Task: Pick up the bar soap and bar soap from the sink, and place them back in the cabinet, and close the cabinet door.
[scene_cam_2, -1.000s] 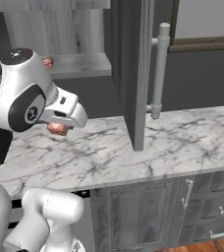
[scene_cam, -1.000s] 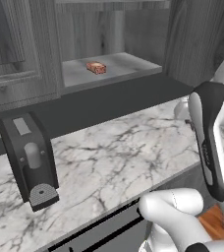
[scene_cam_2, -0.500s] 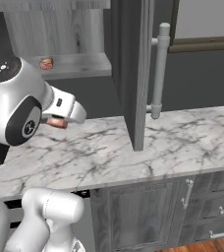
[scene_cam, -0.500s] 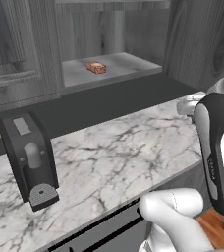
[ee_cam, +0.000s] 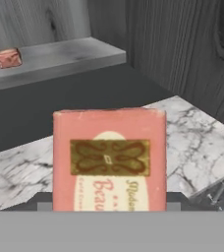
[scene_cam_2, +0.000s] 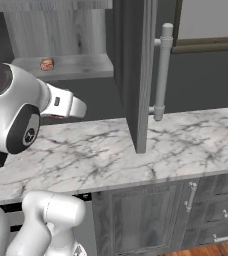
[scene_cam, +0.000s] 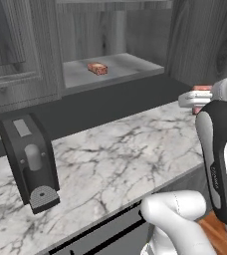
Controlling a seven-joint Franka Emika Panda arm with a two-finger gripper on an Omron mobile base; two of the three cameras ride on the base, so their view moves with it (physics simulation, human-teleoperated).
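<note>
A bar soap (ee_cam: 109, 160) stands upright between the gripper's (ee_cam: 109, 204) fingers, its pink face with a cream oval and a gold ornamental label turned to the hand camera; the fingertips themselves sit low behind it, so the clamp is best judged from the way the bar hangs there above the counter, and it looks firmly clenched on it. In the left base view the same held bar (scene_cam: 201, 88) peeks out as a thin reddish edge at about 3 o'clock, just past the white forearm, over the marble counter (scene_cam: 110, 164). The second bar soap (scene_cam: 97, 68) lies flat on the cabinet's (scene_cam: 135, 37) grey inner shelf, toward 12 o'clock in that view, and it appears again at 10 o'clock in the hand view (ee_cam: 8, 58) and at 11 o'clock in the right base view (scene_cam_2: 47, 64). It is well apart from the held one. The cabinet door (scene_cam_2: 138, 75) stands open, seen edge-on in the right base view, with its long silver bar handle (scene_cam_2: 163, 72) just to the 3 o'clock side of it. On the counter at 8 o'clock in the left base view stands a black coffee machine (scene_cam: 30, 159). Grey drawers with small handles (scene_cam_2: 221, 205) sit below the counter at 4 o'clock in the right base view.
</note>
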